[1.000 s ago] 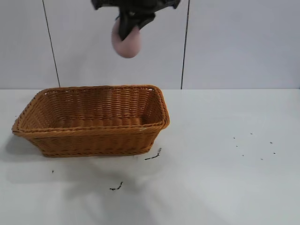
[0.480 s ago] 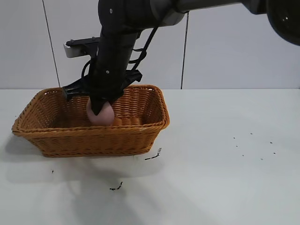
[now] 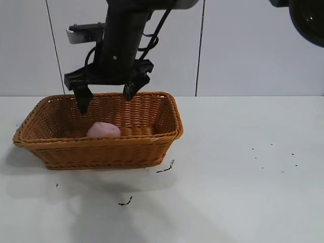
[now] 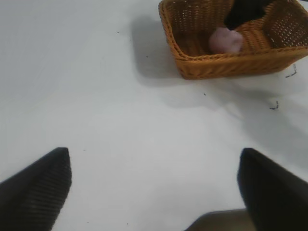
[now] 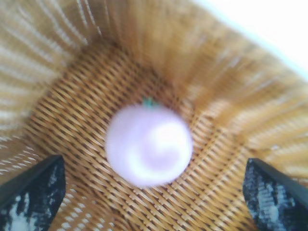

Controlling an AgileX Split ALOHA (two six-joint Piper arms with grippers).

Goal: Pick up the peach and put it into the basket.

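The basket (image 3: 98,129) holds the peach (image 3: 103,130), which lies on its woven floor. The right gripper (image 3: 106,95) hangs just above it, fingers spread wide and empty. The left gripper (image 4: 154,178), also open, hovers over the bare table (image 3: 243,172), well apart from the basket. A few dark specks (image 3: 165,168) lie beside the basket.

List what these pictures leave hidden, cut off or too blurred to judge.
- Exterior view: the basket's near wall hides the lower part of the peach; the right arm's upper part is cut off by the top edge.
- Right wrist view: the peach is blurred, so its surface cannot be read; the right hand, open above it, shows only its fingertips.
- Left wrist view: the left hand shows only its two open fingertips; dark specks on the table are too small to identify.
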